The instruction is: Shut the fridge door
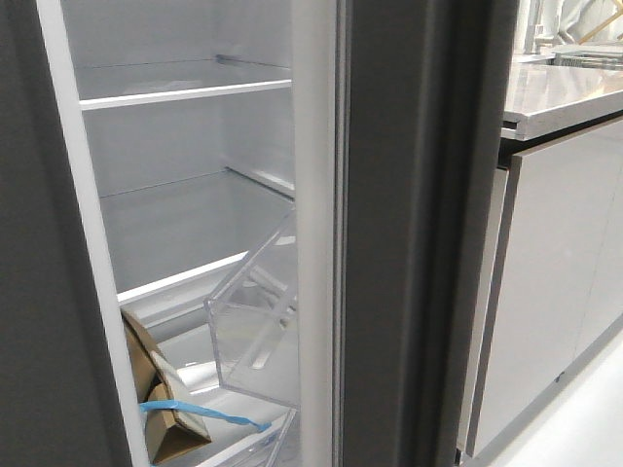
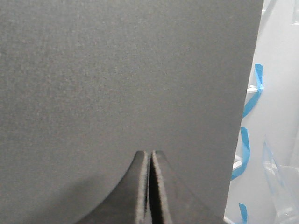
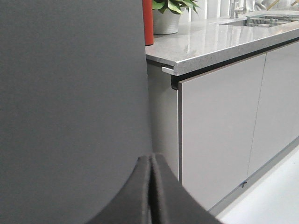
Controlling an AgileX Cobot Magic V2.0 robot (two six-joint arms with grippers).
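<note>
1. The fridge door (image 1: 419, 243) stands open, seen edge-on in the front view as a tall, thick, dark grey slab between the fridge interior (image 1: 185, 195) and the cabinets. In the right wrist view its matte face (image 3: 70, 93) fills the half away from the cabinets.
2. A second dark grey panel (image 1: 39, 292) runs down the left edge of the front view. It fills most of the left wrist view (image 2: 117, 70).
3. The fridge interior is white, with two glass shelves (image 1: 185, 92) one above the other.
4. Pale grey cabinet doors (image 1: 555, 292) stand right of the fridge door under a speckled grey bench (image 3: 219, 42).
5. A clear plastic bin (image 1: 255, 336) hangs tilted just beside the door's white lining (image 1: 313, 243).
6. Brown cardboard (image 1: 161, 399) with a blue tape strip (image 1: 209, 415) lies low in the fridge, beside the bin.
7. The left gripper (image 2: 150, 186) is closed, fingers pressed together on nothing, in front of the second panel; contact cannot be told.
8. The right gripper (image 3: 150, 191) is likewise closed and empty, near the fridge door's edge.
9. A red container (image 3: 147, 21) and a potted plant (image 3: 170, 11) sit on the bench.
</note>
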